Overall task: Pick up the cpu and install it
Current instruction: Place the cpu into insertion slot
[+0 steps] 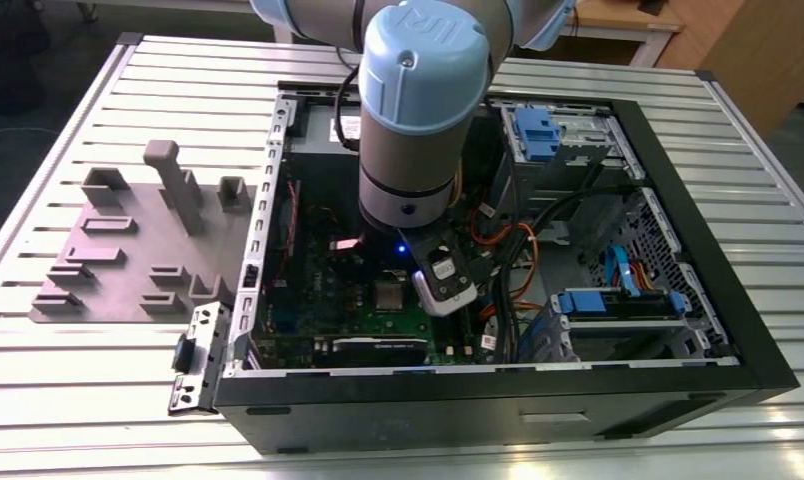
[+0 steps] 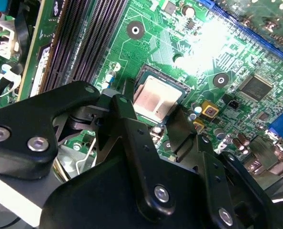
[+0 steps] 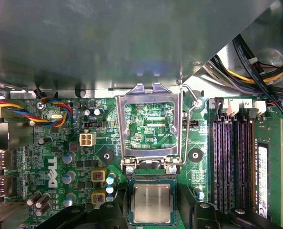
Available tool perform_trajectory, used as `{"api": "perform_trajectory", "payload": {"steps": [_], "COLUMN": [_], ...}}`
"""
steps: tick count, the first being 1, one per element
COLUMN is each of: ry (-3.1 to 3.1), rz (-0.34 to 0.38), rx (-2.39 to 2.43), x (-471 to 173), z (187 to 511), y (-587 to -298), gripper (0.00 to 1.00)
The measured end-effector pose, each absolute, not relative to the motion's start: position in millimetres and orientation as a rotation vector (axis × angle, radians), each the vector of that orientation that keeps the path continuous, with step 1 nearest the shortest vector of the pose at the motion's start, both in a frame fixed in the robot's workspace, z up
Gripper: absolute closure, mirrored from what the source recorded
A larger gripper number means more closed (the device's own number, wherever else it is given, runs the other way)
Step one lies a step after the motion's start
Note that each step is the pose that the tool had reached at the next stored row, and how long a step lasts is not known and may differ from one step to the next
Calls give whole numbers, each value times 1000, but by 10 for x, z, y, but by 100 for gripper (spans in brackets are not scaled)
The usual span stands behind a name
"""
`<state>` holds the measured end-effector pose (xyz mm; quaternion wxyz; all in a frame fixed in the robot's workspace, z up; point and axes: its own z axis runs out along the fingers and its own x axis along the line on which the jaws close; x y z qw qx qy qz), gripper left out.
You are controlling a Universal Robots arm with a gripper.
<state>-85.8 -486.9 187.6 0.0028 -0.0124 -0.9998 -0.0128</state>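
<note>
The cpu lies flat in its socket near the middle of the green board, between the memory slots and the side with the small yellow parts; its edges run parallel to the socket walls. It is a small square chip with a silvery-grey metal top, a dull shine and a paler rim; no corner seems lifted. The gripper stands about half open above it; its black fingers are on both sides of the socket and, as far as I see, apart from the chip. I judge the step in hand is the seating; to do it well the chip must rest level by its own weight, with no sideways push, and the fingers must not drag it. The socket frame stands raised beside the socket, not yet closed; all this is inside the computer case.
</note>
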Motion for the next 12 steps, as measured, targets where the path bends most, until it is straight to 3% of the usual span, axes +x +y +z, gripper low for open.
{"api": "perform_trajectory", "payload": {"steps": [12], "ry": [-3135], "rz": [-43], "rx": [-39], "x": [-859], "z": [1910], "y": [-4870], "gripper": [46]}}
